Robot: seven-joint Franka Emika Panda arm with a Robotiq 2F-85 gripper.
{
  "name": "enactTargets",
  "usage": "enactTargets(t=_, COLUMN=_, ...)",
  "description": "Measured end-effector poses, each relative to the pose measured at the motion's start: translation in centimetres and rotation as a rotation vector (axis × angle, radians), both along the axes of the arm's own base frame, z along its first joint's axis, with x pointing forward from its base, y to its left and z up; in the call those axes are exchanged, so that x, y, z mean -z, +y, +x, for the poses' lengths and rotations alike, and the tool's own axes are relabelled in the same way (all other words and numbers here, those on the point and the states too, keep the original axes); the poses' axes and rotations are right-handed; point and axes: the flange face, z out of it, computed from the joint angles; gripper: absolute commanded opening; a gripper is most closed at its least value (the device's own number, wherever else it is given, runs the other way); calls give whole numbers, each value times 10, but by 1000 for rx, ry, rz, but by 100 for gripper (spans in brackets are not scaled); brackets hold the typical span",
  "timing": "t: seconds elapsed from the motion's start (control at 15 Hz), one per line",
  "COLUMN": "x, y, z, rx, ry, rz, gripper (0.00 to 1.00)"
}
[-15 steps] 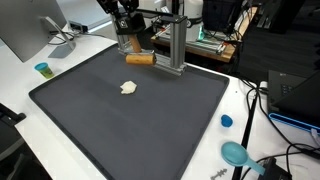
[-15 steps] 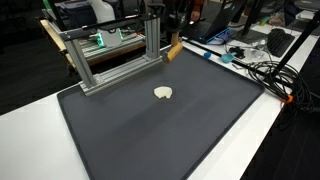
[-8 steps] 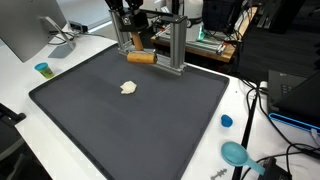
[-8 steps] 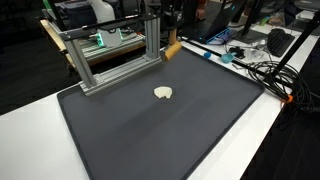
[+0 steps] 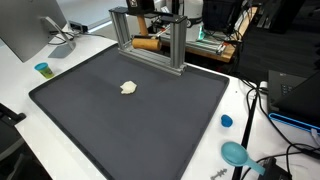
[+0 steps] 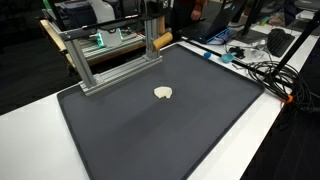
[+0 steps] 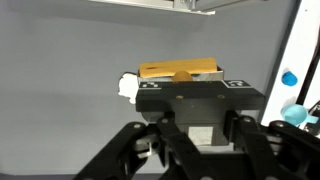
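Observation:
A tan wooden block (image 5: 148,42) hangs in front of the metal frame (image 5: 178,45), off the dark mat (image 5: 130,120). It also shows in an exterior view (image 6: 163,40) beside the frame (image 6: 82,70). My gripper (image 5: 144,28) comes down from the top edge and is mostly cut off by it. In the wrist view the gripper (image 7: 180,82) is shut on the block (image 7: 178,70), high above the mat. A small white crumpled lump (image 5: 128,87) lies on the mat, as the other views show (image 6: 162,93) (image 7: 127,85).
A blue cup (image 5: 43,69) and a monitor (image 5: 25,30) stand at one side. A blue cap (image 5: 226,121) and a teal scoop (image 5: 236,153) lie near cables on the white table (image 5: 250,120). Cluttered cables and devices (image 6: 250,50) sit beside the mat.
The gripper already held the block up in front of the frame and has carried it a little higher and to the side. The white lump has not moved.

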Motion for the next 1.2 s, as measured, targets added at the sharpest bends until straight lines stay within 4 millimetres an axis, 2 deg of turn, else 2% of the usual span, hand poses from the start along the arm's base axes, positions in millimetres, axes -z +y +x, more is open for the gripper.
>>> enactTargets(t=0.07, x=-12, y=7, z=-16, rx=-7, ry=-31, rz=9, gripper=47)
enactTargets(t=0.2, x=-33, y=21, z=-39, rx=-32, ry=-93, rz=11, gripper=47)
enactTargets(t=0.27, x=-38, y=25, z=-47, rx=-38, ry=-108, rz=11, gripper=22)
enactTargets(t=0.47, x=-34, y=24, z=-54, rx=-44, ry=-90, rz=-7, gripper=22)
enactTargets(t=0.8, x=-5, y=19, z=-60, rx=-24, ry=17, rz=-50, gripper=22)
enactTargets(t=1.0, x=10, y=20, z=-64, rx=-27, ry=48, rz=-50, gripper=22)
enactTargets(t=1.2, x=22, y=13, z=-68, rx=25, ry=55, rz=-35, gripper=22)
